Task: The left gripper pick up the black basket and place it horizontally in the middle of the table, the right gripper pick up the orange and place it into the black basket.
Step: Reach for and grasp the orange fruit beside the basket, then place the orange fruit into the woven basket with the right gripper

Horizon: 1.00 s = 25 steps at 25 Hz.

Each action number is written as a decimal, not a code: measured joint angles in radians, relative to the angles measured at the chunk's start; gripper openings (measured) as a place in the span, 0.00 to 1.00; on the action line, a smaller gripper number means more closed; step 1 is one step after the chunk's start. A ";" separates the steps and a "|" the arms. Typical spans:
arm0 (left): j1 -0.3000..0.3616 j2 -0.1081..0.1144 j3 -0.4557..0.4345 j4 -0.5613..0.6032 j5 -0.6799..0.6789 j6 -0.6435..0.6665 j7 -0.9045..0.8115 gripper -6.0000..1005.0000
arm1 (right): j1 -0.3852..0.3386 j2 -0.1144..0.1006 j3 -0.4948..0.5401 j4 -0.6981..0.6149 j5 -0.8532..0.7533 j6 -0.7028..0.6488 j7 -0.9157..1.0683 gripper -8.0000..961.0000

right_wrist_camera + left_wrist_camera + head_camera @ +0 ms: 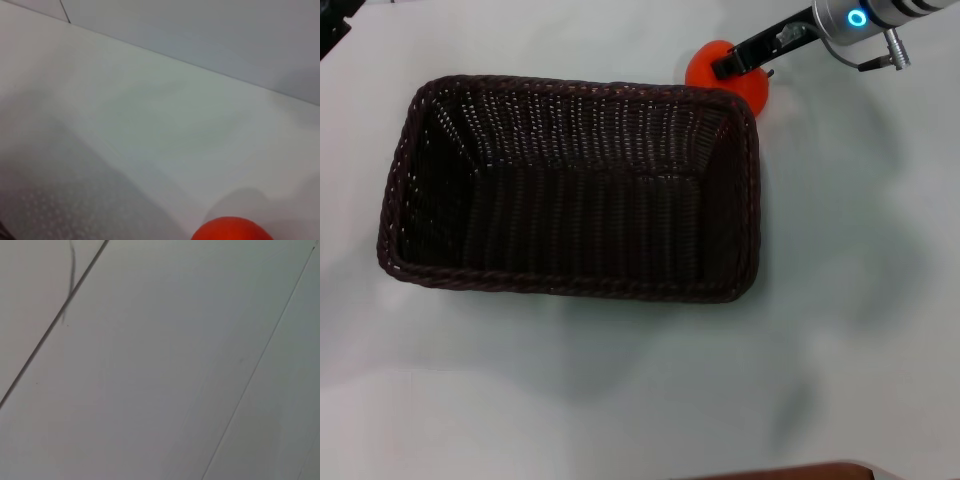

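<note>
The black basket (570,190) lies lengthwise on the white table (840,300), in the middle of the head view, open side up and empty. The orange (720,72) is at the basket's far right corner, just behind its rim. My right gripper (740,62), on its silver wrist with the cyan ring, reaches in from the upper right and is closing on the orange, with a black finger lying across the fruit. The orange also shows at the edge of the right wrist view (231,229). My left gripper (334,32) is a dark shape in the far left corner, away from the basket.
A brown edge (790,470) shows at the near side of the table. The left wrist view shows only a pale surface with thin dark lines (50,327). The right wrist view shows bare table and a wall behind it.
</note>
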 joint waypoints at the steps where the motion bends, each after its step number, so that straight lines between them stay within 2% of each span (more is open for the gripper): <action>1: 0.001 0.000 0.000 0.000 0.000 0.000 0.000 0.87 | -0.001 0.001 0.001 0.000 0.000 0.000 0.000 0.45; 3: 0.003 -0.001 0.000 0.000 0.000 -0.001 -0.001 0.87 | -0.003 0.001 0.010 0.001 0.003 0.000 0.000 0.41; 7: 0.006 0.000 -0.001 0.000 -0.001 -0.009 -0.001 0.87 | -0.027 0.005 0.095 0.027 0.081 0.003 -0.046 0.32; 10: 0.010 0.001 -0.003 0.000 -0.002 -0.013 -0.001 0.87 | -0.079 0.005 0.177 0.060 0.290 0.052 -0.185 0.27; 15: 0.018 0.001 -0.005 0.000 -0.012 -0.014 -0.001 0.87 | -0.148 -0.009 0.245 0.059 0.714 0.291 -0.500 0.22; 17: 0.019 0.001 -0.005 0.000 -0.014 -0.014 -0.001 0.87 | -0.153 -0.013 0.247 0.058 0.773 0.389 -0.560 0.20; 20: 0.019 0.002 -0.005 0.000 -0.014 -0.014 -0.001 0.87 | -0.142 -0.014 0.239 0.059 0.779 0.512 -0.613 0.17; 25: 0.018 0.003 -0.008 -0.001 -0.014 -0.014 -0.001 0.87 | -0.130 -0.014 0.169 0.064 0.764 0.608 -0.661 0.13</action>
